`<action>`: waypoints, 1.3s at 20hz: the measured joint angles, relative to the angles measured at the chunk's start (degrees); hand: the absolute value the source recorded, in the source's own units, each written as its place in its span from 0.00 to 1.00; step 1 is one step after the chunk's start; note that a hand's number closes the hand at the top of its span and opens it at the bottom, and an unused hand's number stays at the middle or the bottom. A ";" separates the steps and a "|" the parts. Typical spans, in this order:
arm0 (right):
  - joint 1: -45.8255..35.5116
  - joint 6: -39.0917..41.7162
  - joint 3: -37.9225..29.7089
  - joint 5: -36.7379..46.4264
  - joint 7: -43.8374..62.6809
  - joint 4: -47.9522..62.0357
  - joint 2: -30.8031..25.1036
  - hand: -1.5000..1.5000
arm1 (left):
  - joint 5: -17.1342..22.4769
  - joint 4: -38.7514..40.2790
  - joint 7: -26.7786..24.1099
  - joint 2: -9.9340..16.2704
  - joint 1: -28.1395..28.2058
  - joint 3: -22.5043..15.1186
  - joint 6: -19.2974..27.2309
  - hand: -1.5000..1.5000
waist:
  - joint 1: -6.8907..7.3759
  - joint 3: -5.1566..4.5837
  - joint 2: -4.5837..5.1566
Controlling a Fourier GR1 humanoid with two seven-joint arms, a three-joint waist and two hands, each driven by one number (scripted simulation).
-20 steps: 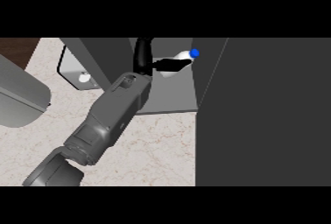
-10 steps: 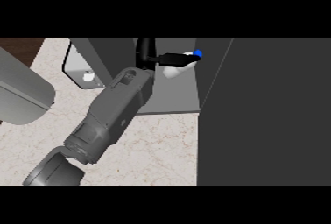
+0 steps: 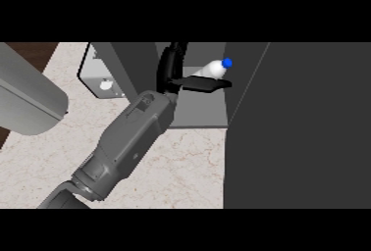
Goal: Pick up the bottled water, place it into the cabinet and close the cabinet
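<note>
Black fingers of one hand [image 3: 190,82] are open beside the bottled water [image 3: 214,68], which sits inside the open cabinet [image 3: 199,110] toward twelve o'clock, blue cap pointing to one o'clock. Its grey forearm [image 3: 127,142] crosses the marble table [image 3: 181,166] from seven o'clock.

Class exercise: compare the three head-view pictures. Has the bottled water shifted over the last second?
No. The bottled water stayed in about the same place in the cabinet, judged against the dark door's edge.
</note>
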 measured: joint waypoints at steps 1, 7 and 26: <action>0.22 0.10 -0.01 -0.07 -0.06 -0.01 0.09 0.00 | 0.21 -2.10 0.78 0.00 1.27 -0.85 0.20 0.00 | 0.12 0.00 -0.06; -1.51 -1.77 3.16 0.16 2.06 -0.12 1.29 0.00 | 0.03 -16.74 3.81 0.48 11.29 -5.79 2.38 0.00 | 1.28 0.00 -0.24; -1.96 4.33 11.26 0.98 6.28 -0.64 -5.31 1.00 | -3.77 -58.24 10.09 11.26 44.58 -16.16 5.78 0.00 | 1.17 -0.02 -0.12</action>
